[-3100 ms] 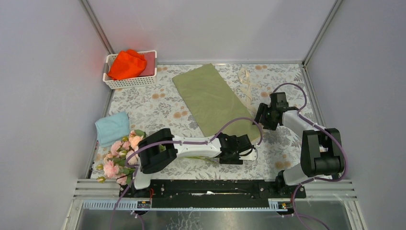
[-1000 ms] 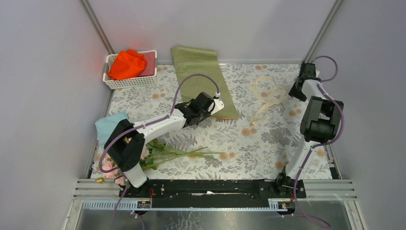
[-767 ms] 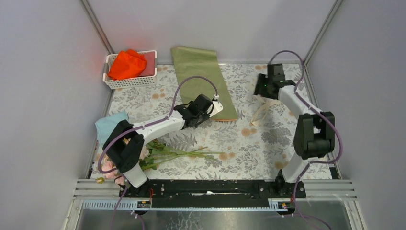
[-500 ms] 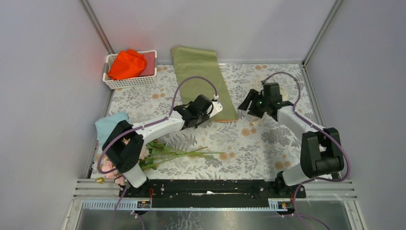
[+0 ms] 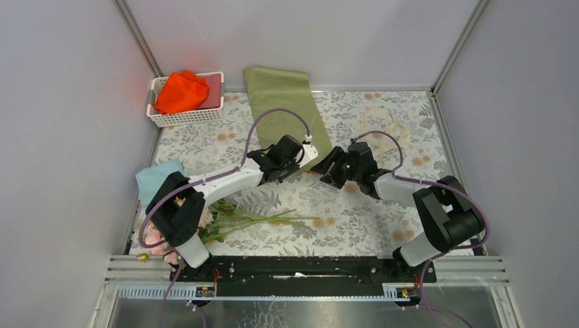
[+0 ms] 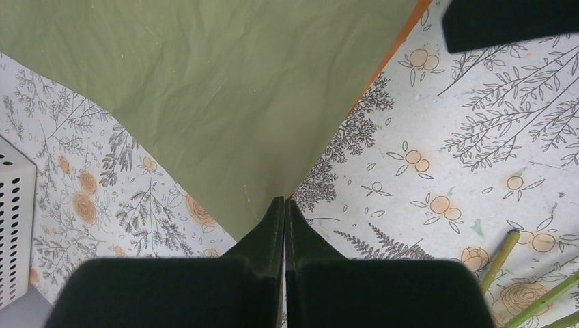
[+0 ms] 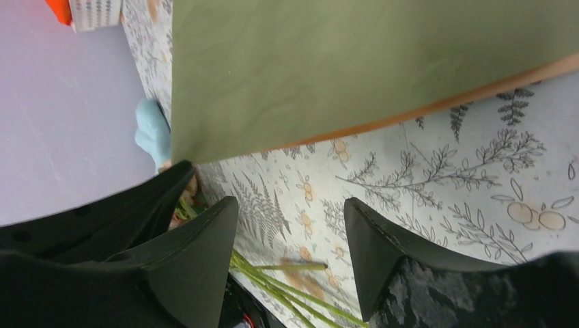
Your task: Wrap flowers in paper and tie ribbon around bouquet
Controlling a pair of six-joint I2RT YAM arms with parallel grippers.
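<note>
- The left gripper (image 6: 284,210) is clamped flat shut on the near left corner of the paper (image 6: 225,89), with the olive face up and the peach face showing as a thin line along the near edge.
- The right gripper (image 7: 288,205) has its fingers spread wide and holds nothing. It faces the paper's near edge, close to the right corner.
- From above, the paper (image 5: 280,96) lies far of centre, and its far end runs up against the back wall.
- The step in hand looks like taking the second near corner, so both arms can draw the sheet towards the near side.
- To do it well, slip one right finger under the peach face and one over the olive face, then close just inside the corner.
- Stay well clear of the left gripper (image 5: 287,160), which is close by.
- Once both hold, move them together and level. A thin sheet pulled unevenly is likely to crease or tear.
- The flowers (image 5: 239,220) lie near left, stems pointing right, heads partly hidden under the left arm, so the sheet should land just far of them.
- The ribbon (image 5: 390,130) lies in loose loops at far right on the printed tablecloth (image 5: 382,219), untouched.
</note>
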